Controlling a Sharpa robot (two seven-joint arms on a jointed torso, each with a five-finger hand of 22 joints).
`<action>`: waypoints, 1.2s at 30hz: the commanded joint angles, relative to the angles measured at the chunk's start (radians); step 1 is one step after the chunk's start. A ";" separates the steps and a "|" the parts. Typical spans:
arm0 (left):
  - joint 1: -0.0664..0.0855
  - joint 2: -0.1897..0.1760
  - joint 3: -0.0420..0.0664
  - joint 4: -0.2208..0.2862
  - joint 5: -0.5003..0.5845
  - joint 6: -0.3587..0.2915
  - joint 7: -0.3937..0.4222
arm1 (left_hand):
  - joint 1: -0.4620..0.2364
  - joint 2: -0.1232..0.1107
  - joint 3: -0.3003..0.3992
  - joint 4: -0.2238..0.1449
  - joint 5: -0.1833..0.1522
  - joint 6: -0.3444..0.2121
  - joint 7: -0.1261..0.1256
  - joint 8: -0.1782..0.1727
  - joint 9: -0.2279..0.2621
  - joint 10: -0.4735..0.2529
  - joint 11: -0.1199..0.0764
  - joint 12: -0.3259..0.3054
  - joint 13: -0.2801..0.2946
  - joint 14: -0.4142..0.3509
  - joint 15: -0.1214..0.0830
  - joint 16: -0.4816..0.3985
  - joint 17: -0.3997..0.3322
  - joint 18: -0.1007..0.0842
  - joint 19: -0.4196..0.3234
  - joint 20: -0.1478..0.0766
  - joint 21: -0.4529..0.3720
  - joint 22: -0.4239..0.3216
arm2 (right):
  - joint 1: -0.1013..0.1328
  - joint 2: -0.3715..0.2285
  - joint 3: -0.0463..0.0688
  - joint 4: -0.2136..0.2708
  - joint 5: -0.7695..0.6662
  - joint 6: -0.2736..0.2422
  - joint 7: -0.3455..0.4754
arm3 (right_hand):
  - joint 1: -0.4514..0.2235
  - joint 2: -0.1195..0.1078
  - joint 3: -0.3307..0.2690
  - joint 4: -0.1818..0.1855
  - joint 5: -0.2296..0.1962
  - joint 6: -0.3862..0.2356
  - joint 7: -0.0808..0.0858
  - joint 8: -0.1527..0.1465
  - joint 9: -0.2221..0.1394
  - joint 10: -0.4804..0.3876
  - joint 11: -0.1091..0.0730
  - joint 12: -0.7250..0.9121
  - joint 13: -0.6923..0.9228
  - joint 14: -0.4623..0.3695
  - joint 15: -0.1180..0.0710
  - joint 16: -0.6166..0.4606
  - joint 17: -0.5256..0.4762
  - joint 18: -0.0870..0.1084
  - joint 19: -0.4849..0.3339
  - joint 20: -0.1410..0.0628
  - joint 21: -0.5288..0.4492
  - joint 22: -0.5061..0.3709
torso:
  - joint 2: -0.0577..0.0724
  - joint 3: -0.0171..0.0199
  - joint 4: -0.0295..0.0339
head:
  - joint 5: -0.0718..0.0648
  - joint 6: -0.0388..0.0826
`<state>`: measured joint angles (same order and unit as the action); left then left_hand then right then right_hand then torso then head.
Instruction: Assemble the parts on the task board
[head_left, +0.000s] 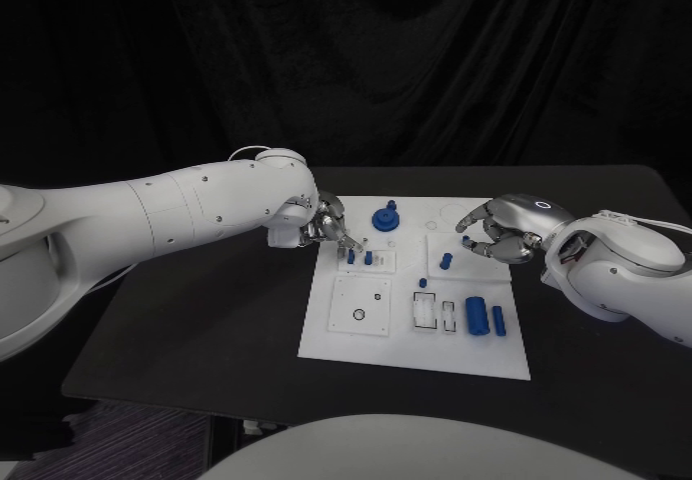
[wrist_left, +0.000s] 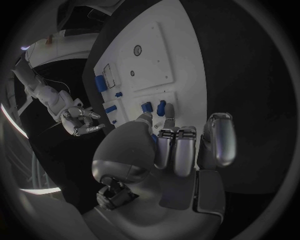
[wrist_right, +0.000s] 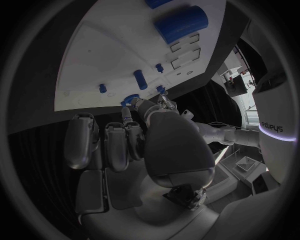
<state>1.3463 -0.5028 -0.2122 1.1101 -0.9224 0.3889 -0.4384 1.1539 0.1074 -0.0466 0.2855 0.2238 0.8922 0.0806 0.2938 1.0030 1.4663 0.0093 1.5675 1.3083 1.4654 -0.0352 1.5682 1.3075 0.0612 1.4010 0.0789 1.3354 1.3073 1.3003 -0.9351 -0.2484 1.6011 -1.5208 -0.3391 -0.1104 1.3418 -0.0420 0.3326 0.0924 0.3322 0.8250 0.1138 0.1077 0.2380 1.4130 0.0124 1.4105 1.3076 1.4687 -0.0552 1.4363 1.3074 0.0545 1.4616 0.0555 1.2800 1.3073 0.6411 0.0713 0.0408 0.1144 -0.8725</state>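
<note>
Shown centrally, the white task board (head_left: 411, 345) lies on the black table (head_left: 188, 330), with blue parts spread across it: a knobbed piece (head_left: 385, 218) near the far edge, two short upright pegs (head_left: 359, 257) at the far-left, a small peg (head_left: 446, 262) mid-board, and two cylinders (head_left: 485, 319) lying at the right. The left hand (head_left: 325, 226) is held just above the two pegs, its fingertips (wrist_left: 167, 119) touching or nearly touching one; whether it is actually pinched cannot be told. The right hand (head_left: 498, 228) is seen curled over the board's far-right corner, apparently holding nothing. The peg is best kept upright and pressed straight down, the board being steadied so neighbouring parts are not disturbed.
</note>
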 joint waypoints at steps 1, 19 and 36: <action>0.001 0.008 0.001 -0.006 0.031 0.022 -0.030 | 0.013 0.005 -0.005 -0.001 0.017 0.013 -0.002 -0.009 -0.004 0.104 0.004 0.003 0.263 0.105 0.005 0.003 0.263 -0.002 0.006 0.003 0.007 0.186 | -0.002 -0.002 0.001 0.003 0.000 0.000 -0.011 | -0.008 0.000 0.001 0.008 0.004 0.005 0.002 0.002 -0.002 -0.005 0.001 -0.003 0.076 0.045 0.002 -0.005 0.047 0.011 -0.006 0.000 -0.002 0.177 | 0.003 -0.0020 0.0004 | -0.002 0.000; -0.005 0.020 0.001 -0.010 0.011 -0.039 0.044 | 0.050 0.002 0.024 0.000 0.147 0.005 -0.020 0.033 0.143 0.104 -0.011 0.003 0.263 0.105 -0.008 0.003 0.263 -0.003 0.010 -0.010 0.014 0.187 | -0.002 -0.001 0.001 0.005 0.000 0.013 -0.019 | -0.009 0.004 0.004 0.010 0.010 0.004 0.002 0.001 -0.004 -0.006 0.001 -0.004 0.074 0.045 0.002 -0.005 0.046 0.011 -0.007 0.000 -0.005 0.176 | 0.002 -0.0019 -0.0005 | -0.001 0.000; -0.017 0.026 0.001 -0.022 0.010 -0.049 0.024 | 0.102 -0.040 0.141 -0.002 0.301 0.023 -0.027 0.008 0.169 0.104 -0.018 0.003 0.263 0.105 -0.013 0.003 0.263 -0.003 0.008 -0.013 0.015 0.187 | -0.002 -0.001 0.001 0.006 0.000 0.030 -0.032 | -0.007 0.006 0.006 0.009 0.015 0.004 0.002 0.001 -0.005 -0.008 0.001 -0.006 0.073 0.044 0.002 -0.007 0.044 0.012 -0.008 0.000 -0.007 0.176 | 0.003 -0.0022 -0.0032 | 0.002 0.000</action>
<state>1.3323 -0.4798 -0.2125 1.0866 -0.9164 0.3473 -0.4178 1.2526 0.0743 0.0905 0.2833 0.5214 0.9081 0.0533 0.3058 1.1711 1.4665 -0.0017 1.5675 1.3083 1.4651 -0.0429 1.5682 1.3075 0.0612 1.4117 0.0679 1.3501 1.3073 1.3003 -0.9364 -0.2483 1.6045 -1.5197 -0.3222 -0.1207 1.3418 -0.0420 0.3381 0.0979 0.3407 0.8250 0.1137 0.1077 0.2344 1.4130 0.0124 1.4105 1.3076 1.4687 -0.0552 1.4363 1.3074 0.0545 1.4615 0.0555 1.2801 1.3080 0.6438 0.0697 0.0388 0.1159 -0.8725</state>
